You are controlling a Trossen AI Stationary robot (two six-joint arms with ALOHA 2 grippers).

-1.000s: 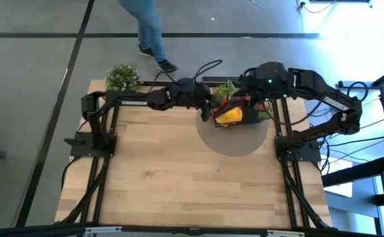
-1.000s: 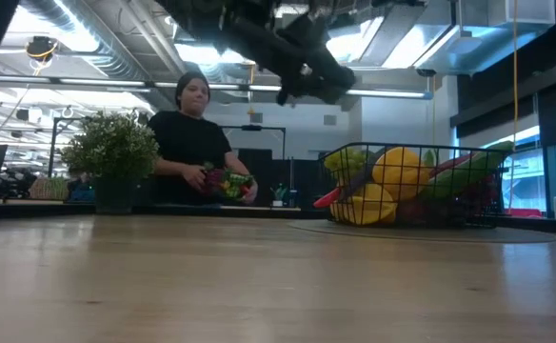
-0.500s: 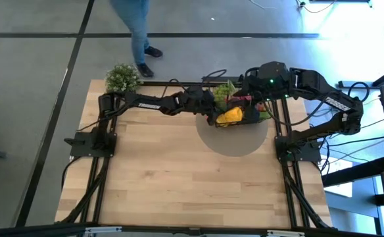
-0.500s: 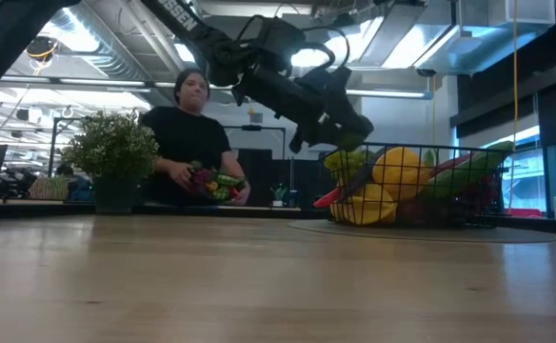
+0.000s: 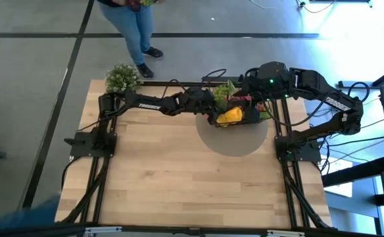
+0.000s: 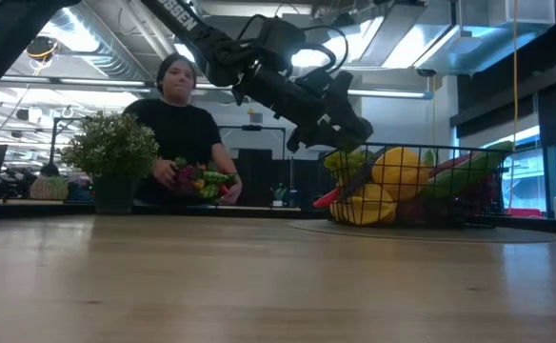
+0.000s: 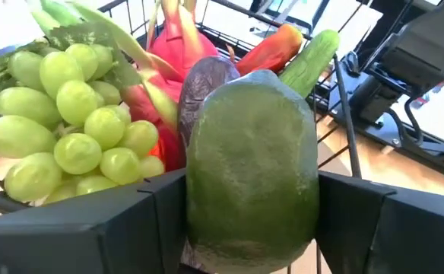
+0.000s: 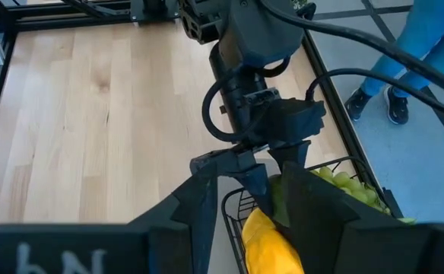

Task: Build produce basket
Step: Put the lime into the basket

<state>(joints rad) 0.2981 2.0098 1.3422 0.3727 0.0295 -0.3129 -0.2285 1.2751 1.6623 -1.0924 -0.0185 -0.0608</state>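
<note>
Behind table (image 5: 166, 178): potted plant (image 5: 122, 78), person (image 6: 185, 133); left gripper (image 7: 248, 251) grasps avocado (image 7: 251, 160) over basket (image 6: 421, 186); right gripper (image 8: 241, 202) parted, empty.

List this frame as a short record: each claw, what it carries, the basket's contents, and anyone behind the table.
left claw: at the basket's near-left edge, avocado between its fingers
right claw: over the basket's far right side, waiting
basket: far side of the table, already heaped
visible contents: green grapes, dragon fruit, cucumber, yellow pepper
avocado status: above the pile, not yet lying in it
person: behind the table, holding a bundle of produce
potted plant: far left corner of the table
</note>
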